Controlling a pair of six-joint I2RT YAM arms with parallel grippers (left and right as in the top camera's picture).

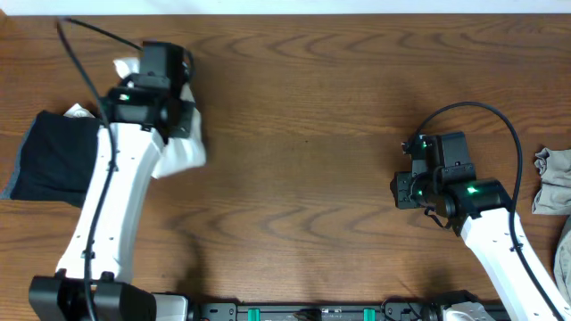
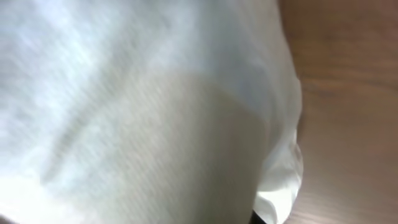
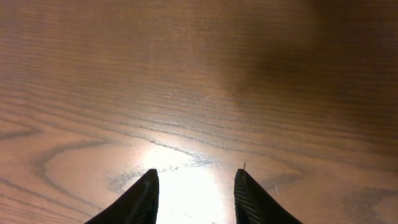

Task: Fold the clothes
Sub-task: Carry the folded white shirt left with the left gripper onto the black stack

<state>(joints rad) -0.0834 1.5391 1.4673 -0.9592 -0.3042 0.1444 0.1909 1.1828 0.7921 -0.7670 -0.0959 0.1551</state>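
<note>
A white T-shirt (image 1: 183,153) hangs from my left gripper above the table, mostly under my left arm. My left gripper (image 1: 183,116) sits right over it. In the left wrist view, white cloth (image 2: 137,112) fills almost the whole picture and hides the fingers. The gripper is shut on this cloth. A grey-beige garment (image 1: 551,178) lies crumpled at the right edge. My right gripper (image 1: 401,189) hovers over bare wood to the left of it. Its fingers (image 3: 140,199) stand apart, so the right gripper (image 3: 196,174) is open with nothing between them.
A dark navy garment (image 1: 53,160) lies flat at the left edge, beside the white shirt. More grey cloth (image 1: 564,259) shows at the lower right edge. The wooden table (image 1: 303,134) stretches bare between the two arms.
</note>
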